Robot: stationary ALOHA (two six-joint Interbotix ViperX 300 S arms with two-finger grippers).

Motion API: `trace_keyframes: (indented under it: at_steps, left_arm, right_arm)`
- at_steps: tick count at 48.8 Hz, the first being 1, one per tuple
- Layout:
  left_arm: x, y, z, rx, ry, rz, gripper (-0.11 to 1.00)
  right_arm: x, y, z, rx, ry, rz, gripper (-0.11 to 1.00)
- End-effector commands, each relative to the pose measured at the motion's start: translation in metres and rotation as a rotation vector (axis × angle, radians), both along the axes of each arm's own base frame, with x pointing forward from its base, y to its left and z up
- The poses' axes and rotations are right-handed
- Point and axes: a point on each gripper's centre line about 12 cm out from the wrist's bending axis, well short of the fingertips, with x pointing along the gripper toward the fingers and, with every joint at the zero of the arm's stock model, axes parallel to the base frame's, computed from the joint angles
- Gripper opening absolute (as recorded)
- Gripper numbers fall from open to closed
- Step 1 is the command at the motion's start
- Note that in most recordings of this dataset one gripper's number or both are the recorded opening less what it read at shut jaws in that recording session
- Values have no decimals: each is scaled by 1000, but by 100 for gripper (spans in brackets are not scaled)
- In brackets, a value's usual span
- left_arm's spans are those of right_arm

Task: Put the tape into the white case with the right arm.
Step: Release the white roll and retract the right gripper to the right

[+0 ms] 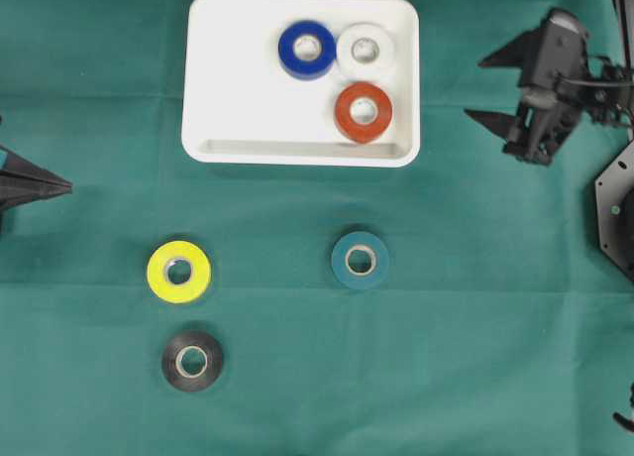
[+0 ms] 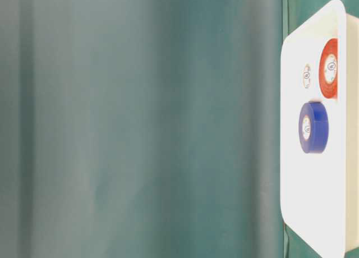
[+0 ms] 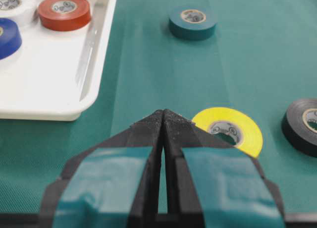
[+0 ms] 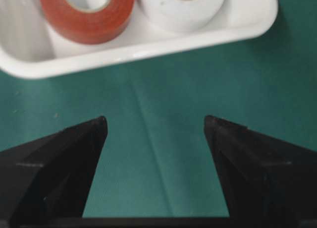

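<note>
Left gripper [image 3: 163, 120] pressed together, parked at left edge. Yellow tape [image 1: 179, 272], black tape [image 1: 192, 361], teal tape [image 1: 360, 260] flat on cloth, near of white case [image 1: 228, 99]. Probably light, stiff, smooth: pinch across the ring wall. Right gripper [image 1: 493, 87] spread, empty, far right.

left gripper [image 3: 163, 120]: jaws pressed together, nothing held
white case [image 3: 94, 64]: upper left, red roll [image 3: 64, 12], white roll [image 3: 15, 5], blue roll [image 3: 7, 37] held inside
teal roll [image 3: 192, 22]: flat on green cloth [image 3: 277, 54], beside the case
yellow roll [image 3: 229, 130]: just past the fingertips
black roll [image 3: 304, 125]: right edge, cropped
</note>
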Motion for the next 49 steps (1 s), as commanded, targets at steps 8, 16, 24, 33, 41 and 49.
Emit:
trace_keyframes:
  at_steps: [8, 16, 24, 33, 41, 49]
  left_arm:
    - [1, 0, 4, -2, -11, -1, 0]
    - [1, 0, 5, -2, -14, -1, 0]
    - [1, 0, 5, 0, -14, -1, 0]
    - [1, 0, 5, 0, -14, -1, 0]
    - [1, 0, 5, -2, -14, -1, 0]
    - [1, 0, 5, 0, -14, -1, 0]
  right_arm:
    - [-13, 7, -2, -1, -36, 1, 45]
    - [-23, 13, 0, -17, -81, 8, 45]
    - [-33, 20, -1, -30, -124, 20, 45]
    - [-38, 33, 5, -53, -200, 75, 45]
    - [-37, 48, 10, -72, -231, 163, 45]
    - [-36, 72, 6, -51, -237, 291, 45]
